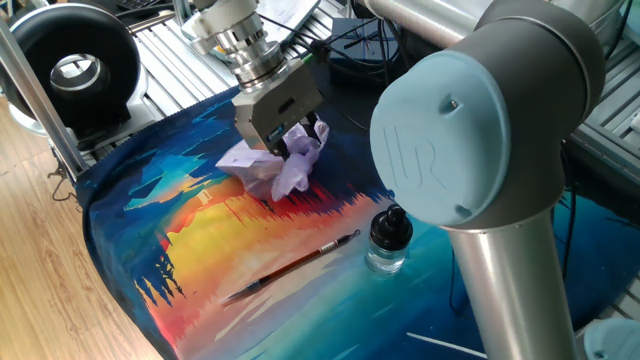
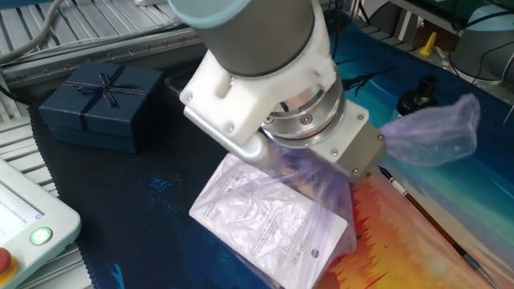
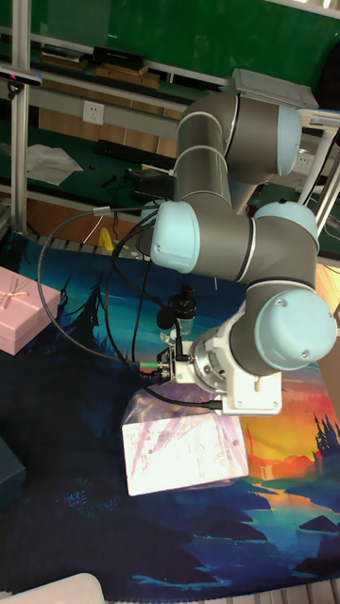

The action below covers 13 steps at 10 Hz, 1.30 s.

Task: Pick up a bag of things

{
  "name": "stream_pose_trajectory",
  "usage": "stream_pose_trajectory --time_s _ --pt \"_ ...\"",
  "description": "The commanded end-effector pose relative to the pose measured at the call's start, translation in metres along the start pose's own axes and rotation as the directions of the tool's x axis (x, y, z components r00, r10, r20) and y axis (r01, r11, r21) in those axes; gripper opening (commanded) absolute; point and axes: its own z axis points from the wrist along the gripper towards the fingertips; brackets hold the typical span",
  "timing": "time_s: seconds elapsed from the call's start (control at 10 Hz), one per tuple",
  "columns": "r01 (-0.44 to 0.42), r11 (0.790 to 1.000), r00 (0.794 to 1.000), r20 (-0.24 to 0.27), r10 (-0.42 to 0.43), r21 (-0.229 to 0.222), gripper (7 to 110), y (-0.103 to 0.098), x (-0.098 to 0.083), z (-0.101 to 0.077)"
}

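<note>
Item: lilac plastic bag (image 1: pixel 275 168), lumpy, translucent, resting on the painted sunset mat (image 1: pixel 200 235), its flat printed face (image 2: pixel 269 221) turned up. Gripper (image 1: pixel 292 147) clenched on the bag's upper folds. Paintbrush (image 1: pixel 290 264) and ink bottle (image 1: pixel 388 240) lie near the bag; navy gift box (image 2: pixel 100 104) well apart from it.

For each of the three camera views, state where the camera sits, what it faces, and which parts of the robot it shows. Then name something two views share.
One fixed view: high beside the painted mat, looking down at the gripper closed on the bag of things; a big arm joint fills the right.
The other fixed view: close and low, facing the wrist and bag, navy gift box behind.
Tall fixed view: above the table's far edge, showing the whole arm, pink gift box at left.
Shared: the ink bottle shows in both fixed views.
</note>
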Motion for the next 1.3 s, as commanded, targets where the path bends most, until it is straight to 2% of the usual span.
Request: stream_pose_trajectory --time_s 0.0,0.2,0.3,0.5,0.8,0.9,1.2 --pt "-0.015 1.000 1.000 0.000 0.015 0.006 44 -0.003 -0.004 0.007" --pt "-0.027 1.000 1.000 0.000 0.027 0.007 44 -0.003 -0.004 0.006" --pt "-0.042 0.999 0.999 0.000 0.042 0.008 22 -0.003 -0.004 0.006" --pt "-0.071 0.997 0.997 -0.004 0.071 0.019 22 -0.005 -0.002 0.007" --pt "-0.078 0.997 0.997 -0.001 0.078 0.003 22 -0.001 -0.003 0.007" --pt "-0.081 0.997 0.997 0.000 0.081 -0.004 7 0.001 -0.004 0.007" --pt "-0.089 0.996 0.995 -0.046 0.087 -0.032 7 0.008 0.006 0.006"
